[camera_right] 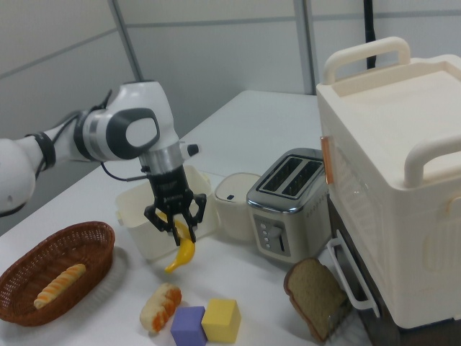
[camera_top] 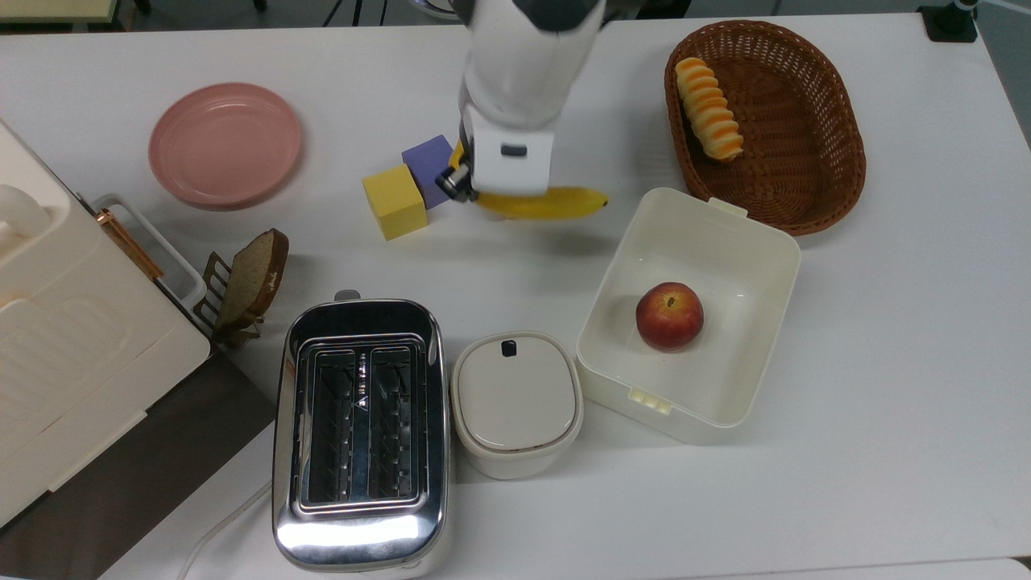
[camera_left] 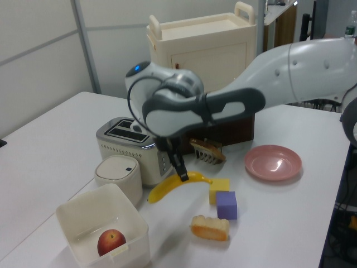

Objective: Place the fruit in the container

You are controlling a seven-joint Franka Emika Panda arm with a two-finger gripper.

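I see a yellow banana (camera_top: 556, 205), a cream-white box (camera_top: 753, 242), a red apple (camera_top: 669, 315), and a brown wicker basket (camera_top: 838, 153).

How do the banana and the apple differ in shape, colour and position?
The banana is long, curved and yellow; the apple is round and red. The banana hangs above the table, gripped by the tool; the apple rests inside the cream box. Both are fruit.
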